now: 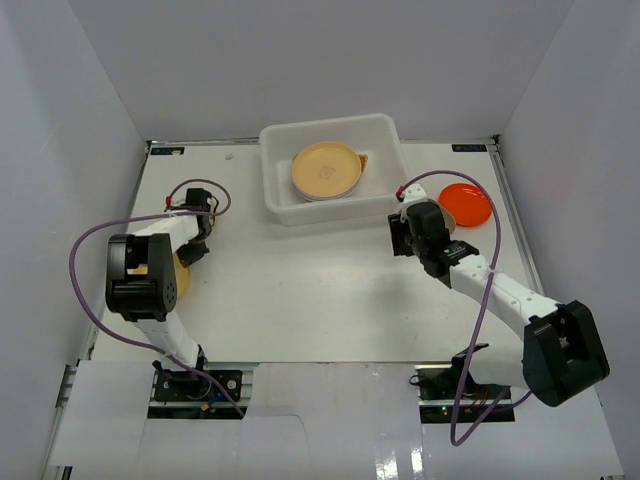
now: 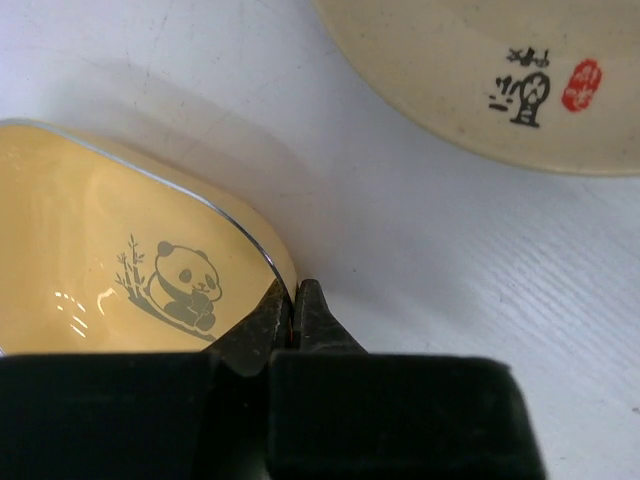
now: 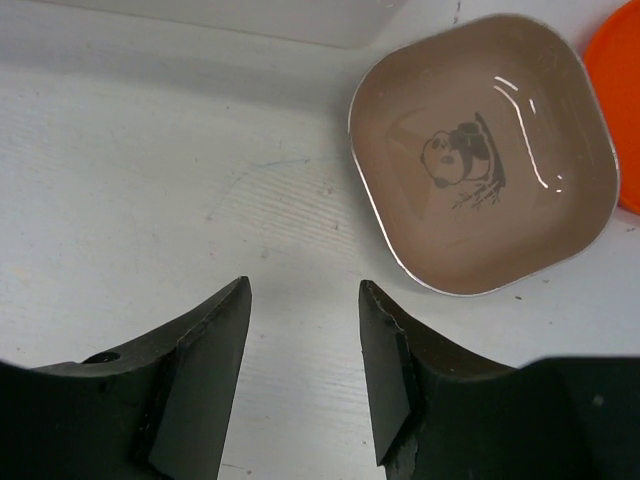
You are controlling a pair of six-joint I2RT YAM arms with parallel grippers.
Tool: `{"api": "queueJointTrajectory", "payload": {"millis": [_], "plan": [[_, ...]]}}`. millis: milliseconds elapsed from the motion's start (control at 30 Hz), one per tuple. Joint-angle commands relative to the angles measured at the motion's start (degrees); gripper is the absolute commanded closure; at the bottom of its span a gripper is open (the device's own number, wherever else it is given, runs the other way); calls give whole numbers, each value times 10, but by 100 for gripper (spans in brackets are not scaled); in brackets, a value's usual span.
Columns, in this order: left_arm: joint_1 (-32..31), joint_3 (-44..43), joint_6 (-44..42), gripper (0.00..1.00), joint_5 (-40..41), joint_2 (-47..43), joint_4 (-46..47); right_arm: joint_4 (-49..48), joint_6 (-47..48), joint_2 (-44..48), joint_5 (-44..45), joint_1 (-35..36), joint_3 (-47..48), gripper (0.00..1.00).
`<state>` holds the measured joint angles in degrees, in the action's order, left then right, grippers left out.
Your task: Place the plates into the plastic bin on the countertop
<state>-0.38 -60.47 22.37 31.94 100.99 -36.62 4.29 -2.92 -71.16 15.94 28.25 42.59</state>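
Observation:
The white plastic bin [image 1: 280, 195] stands at the back middle of the countertop and holds a stack of plates with a peach one [image 1: 326, 170] on top. My left gripper [image 2: 295, 300] is shut on the rim of a yellow panda plate [image 2: 110, 260], with a cream plate [image 2: 450, 70] bearing black characters just beyond. In the top view the left gripper [image 1: 196, 250] is at the left, and a yellowish plate edge [image 1: 182, 282] shows under the arm. My right gripper [image 3: 305, 300] is open and empty over bare table, near a brown panda plate [image 3: 485, 150].
An orange plate [image 1: 466, 203] lies at the right, beyond the right gripper [image 1: 405, 238]; its edge shows in the right wrist view [image 3: 622, 100]. The bin's wall [image 3: 250, 15] runs along the top of that view. Grey-white enclosure walls surround the table.

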Motion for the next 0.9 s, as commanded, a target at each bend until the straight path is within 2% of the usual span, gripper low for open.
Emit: {"api": "queueJointTrajectory", "payload": {"millis": [0,233,433,600,667,800,867], "plan": [[2,18,9,100,-26,-46,-5,18,9,-32,1,-10,19,46],[-15,55,12,100,-64,-122,-12,14,26,-87,-54,-100,52,44],[-65,48,18,100,-91,-206,-48,5,48,-148,-113,-114,58,43],[-121,-42,29,100,-105,-235,-107,-1,55,-182,-108,-112,71,46],[-157,-114,36,100,-102,-233,-138,-9,55,-184,-119,-113,71,51],[-232,-252,43,100,-88,-202,-185,-22,46,-168,-150,-112,61,69],[-258,-338,45,100,-78,-165,-198,-22,44,-166,-145,-110,56,69]]}}
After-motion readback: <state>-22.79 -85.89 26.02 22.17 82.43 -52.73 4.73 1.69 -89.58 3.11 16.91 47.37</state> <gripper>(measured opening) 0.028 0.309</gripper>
